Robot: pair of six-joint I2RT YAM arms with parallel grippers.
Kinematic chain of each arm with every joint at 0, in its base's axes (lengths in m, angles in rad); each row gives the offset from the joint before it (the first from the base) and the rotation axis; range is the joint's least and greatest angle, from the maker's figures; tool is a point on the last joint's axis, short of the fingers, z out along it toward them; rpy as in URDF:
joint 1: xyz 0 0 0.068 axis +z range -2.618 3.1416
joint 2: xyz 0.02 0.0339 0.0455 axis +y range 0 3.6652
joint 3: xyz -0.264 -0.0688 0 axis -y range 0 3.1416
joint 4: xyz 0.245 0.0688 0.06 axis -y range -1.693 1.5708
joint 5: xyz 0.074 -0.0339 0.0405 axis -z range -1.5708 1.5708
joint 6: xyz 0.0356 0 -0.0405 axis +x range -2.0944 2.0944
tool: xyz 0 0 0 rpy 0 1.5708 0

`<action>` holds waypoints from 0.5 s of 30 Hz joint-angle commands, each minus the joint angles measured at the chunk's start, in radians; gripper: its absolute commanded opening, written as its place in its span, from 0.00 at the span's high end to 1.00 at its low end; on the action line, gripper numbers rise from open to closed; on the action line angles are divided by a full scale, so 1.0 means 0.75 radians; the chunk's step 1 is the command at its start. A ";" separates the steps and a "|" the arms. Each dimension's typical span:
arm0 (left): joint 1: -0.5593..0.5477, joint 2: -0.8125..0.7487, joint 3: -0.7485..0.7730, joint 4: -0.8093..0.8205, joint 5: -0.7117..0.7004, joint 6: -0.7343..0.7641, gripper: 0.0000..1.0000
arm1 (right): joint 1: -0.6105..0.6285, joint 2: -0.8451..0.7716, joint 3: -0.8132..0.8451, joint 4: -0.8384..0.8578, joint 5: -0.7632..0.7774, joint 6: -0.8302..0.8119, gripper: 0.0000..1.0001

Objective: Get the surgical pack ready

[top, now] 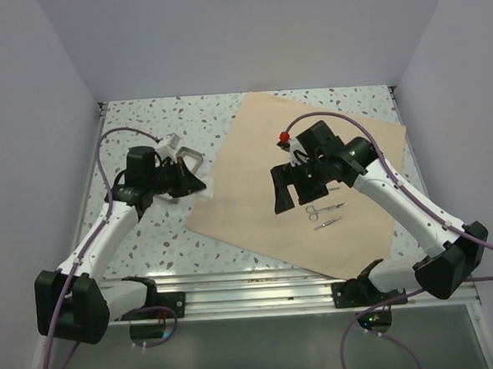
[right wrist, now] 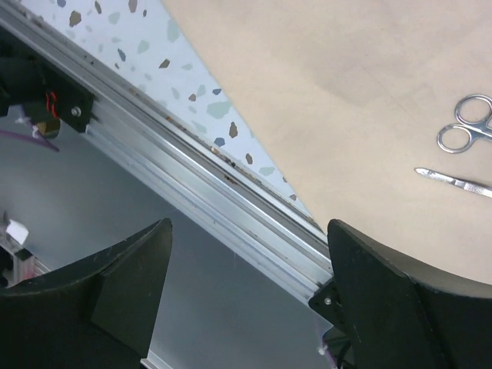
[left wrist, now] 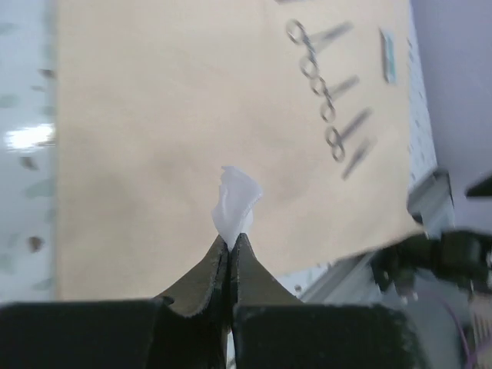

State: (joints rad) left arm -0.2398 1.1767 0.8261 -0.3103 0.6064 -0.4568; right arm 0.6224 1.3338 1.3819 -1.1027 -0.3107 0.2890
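The tan wrap sheet (top: 312,164) lies spread on the speckled table. My left gripper (top: 199,183) is at the sheet's left corner, shut on a small white gauze square (left wrist: 234,201) that sticks up from its tips (left wrist: 231,240). The small silver tray (top: 180,148) shows partly behind the left wrist. Steel scissor-handled instruments (top: 319,212) lie on the sheet, also in the left wrist view (left wrist: 317,69). My right gripper (top: 286,195) hovers open and empty just left of them. The right wrist view shows scissors (right wrist: 465,127) and a thin pointed instrument (right wrist: 455,181) on the sheet (right wrist: 346,77).
An aluminium rail (top: 253,284) runs along the table's near edge, also in the right wrist view (right wrist: 200,181). Pale walls close off the left, back and right. Purple cables loop from both arms.
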 commanded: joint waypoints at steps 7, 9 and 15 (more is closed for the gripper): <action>0.234 0.016 -0.071 0.223 -0.612 -0.373 1.00 | 0.003 0.007 0.008 0.077 0.032 0.140 0.12; 0.234 0.130 -0.018 0.281 -0.618 -0.314 1.00 | 0.003 0.007 0.004 0.063 0.028 0.126 0.12; 0.252 0.406 0.191 0.205 -0.586 -0.069 1.00 | -0.003 -0.001 -0.016 0.045 0.034 0.073 0.11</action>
State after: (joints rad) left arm -0.0624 1.4349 0.8986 -0.2028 0.1703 -0.6319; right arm 0.6216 1.3361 1.3746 -1.0618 -0.2970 0.3637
